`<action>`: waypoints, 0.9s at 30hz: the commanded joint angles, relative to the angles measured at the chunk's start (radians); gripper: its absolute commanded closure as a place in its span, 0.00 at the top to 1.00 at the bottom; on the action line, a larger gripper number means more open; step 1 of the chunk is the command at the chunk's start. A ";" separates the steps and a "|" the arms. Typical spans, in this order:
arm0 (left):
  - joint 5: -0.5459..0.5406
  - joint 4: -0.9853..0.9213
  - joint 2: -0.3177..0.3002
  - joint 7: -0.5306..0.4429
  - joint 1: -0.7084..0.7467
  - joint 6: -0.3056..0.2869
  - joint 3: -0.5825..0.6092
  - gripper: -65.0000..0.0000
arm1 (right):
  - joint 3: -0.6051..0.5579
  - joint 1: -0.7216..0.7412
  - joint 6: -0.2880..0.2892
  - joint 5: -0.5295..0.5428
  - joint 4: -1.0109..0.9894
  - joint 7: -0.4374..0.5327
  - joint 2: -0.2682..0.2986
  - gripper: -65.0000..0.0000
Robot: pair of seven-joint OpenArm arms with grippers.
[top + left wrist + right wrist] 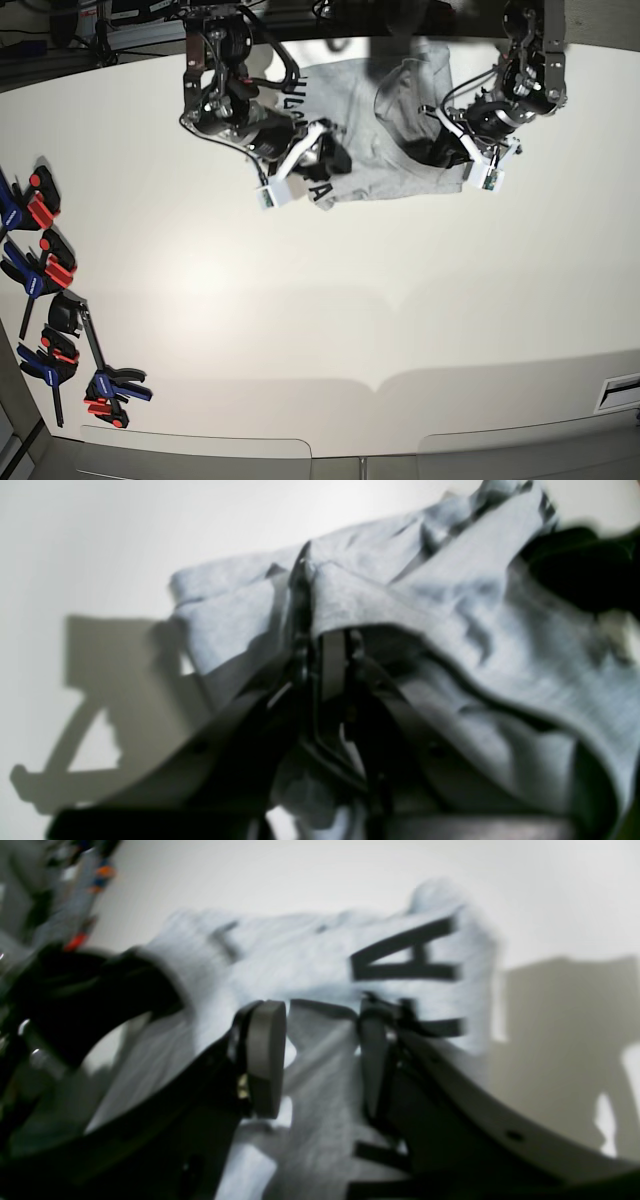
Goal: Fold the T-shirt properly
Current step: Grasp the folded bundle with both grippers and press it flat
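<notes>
The left gripper has its jaws pinched together on a raised fold of the T-shirt, the grey cloth draping over and around the fingers. The right gripper stands with its jaws apart, one pad on either side of a strip of the shirt's cloth, close to the black block lettering; whether the pads press the cloth cannot be told. In the base view the T-shirt lies bunched at the far edge of the white table, between the two arms. Well apart, along the table's left edge, lie several red, blue and black clamps.
</notes>
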 commanded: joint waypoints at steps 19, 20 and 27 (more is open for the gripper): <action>0.126 0.060 -0.006 -0.045 -0.008 0.137 -0.005 0.40 | 0.000 0.185 -0.083 -0.061 0.037 0.049 -0.004 0.36; 0.150 0.071 -0.006 -0.045 -0.008 0.138 -0.005 0.40 | 0.000 0.200 -0.067 -0.061 0.039 0.047 -0.004 0.36; 0.259 0.157 -0.032 -0.045 -0.008 0.243 -0.006 0.40 | -0.003 0.288 0.105 0.038 0.039 -0.031 -0.004 0.36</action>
